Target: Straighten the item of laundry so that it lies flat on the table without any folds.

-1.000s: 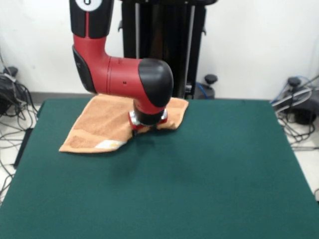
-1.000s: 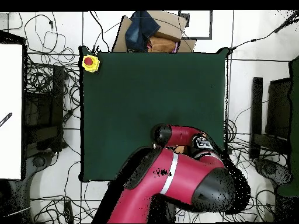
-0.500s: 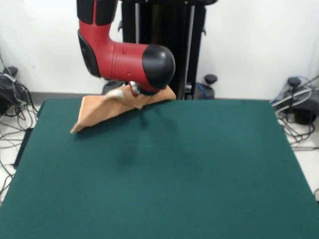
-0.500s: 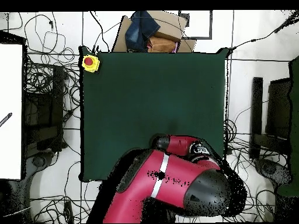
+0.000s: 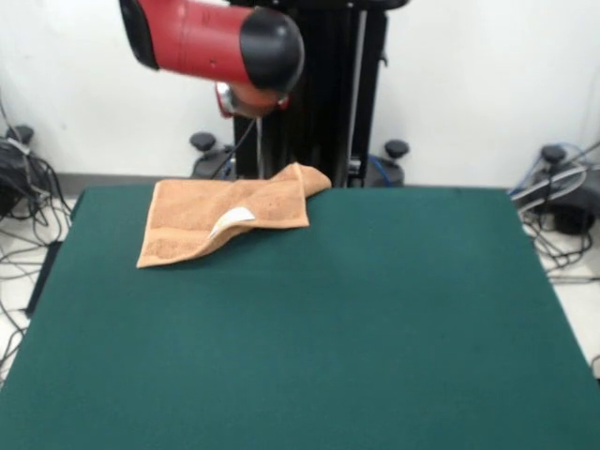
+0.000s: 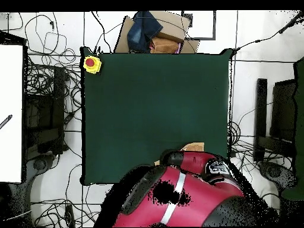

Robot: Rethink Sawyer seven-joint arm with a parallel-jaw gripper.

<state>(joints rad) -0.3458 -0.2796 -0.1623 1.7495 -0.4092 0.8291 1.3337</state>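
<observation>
The peach-orange towel (image 5: 222, 219) lies at the far left part of the green table (image 5: 356, 319), near its far edge. It is folded over on itself, with one flap doubled back and the white label (image 5: 231, 221) facing up. My gripper (image 5: 240, 100) hangs well above the towel, clear of it, under the black wrist. I cannot see how it stands. In the overhead view the arm (image 6: 178, 196) hides most of the towel; only a small corner (image 6: 193, 146) shows at the table's (image 6: 154, 101) lower right.
The black pedestal (image 5: 314, 94) stands behind the table's far edge. A yellow box with a red button (image 6: 91, 63) sits at a table corner. A cardboard box with dark cloth (image 6: 155, 32) lies beyond the table. Cables lie on the floor all around.
The arm has risen from the table. The towel, lifted by one part half a second ago, now lies loose on the table, folded over with the label up.
</observation>
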